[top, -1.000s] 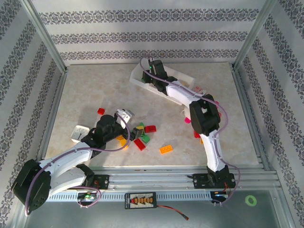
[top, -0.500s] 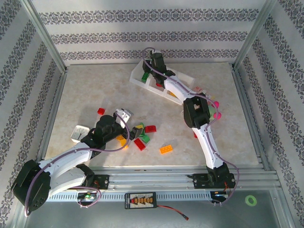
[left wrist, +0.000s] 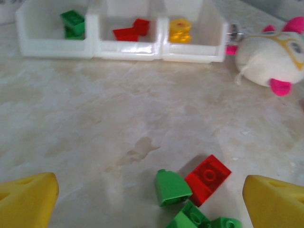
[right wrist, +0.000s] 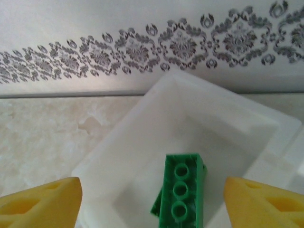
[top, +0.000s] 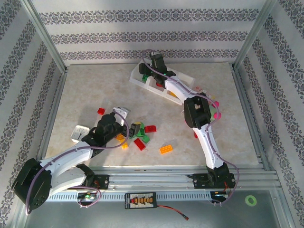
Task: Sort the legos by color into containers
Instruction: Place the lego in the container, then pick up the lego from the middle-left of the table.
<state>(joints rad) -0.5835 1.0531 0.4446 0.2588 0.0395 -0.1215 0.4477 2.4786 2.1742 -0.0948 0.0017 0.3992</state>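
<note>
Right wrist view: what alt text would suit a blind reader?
A green studded plastic brick lies inside a translucent white tray compartment, between the wide-apart yellow fingertips of the right tool. Patterned grey wallpaper runs behind.

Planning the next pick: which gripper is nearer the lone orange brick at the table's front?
Left. The left gripper hangs well back and left of the orange brick; the right gripper is over the far tray.

Your white three-compartment tray (left wrist: 128, 50), green brick (left wrist: 72, 23) one end, red bricks (left wrist: 130, 31) middle, yellow brick (left wrist: 180, 29) far end, loose bricks (left wrist: 207, 175) clustered well apart.
</note>
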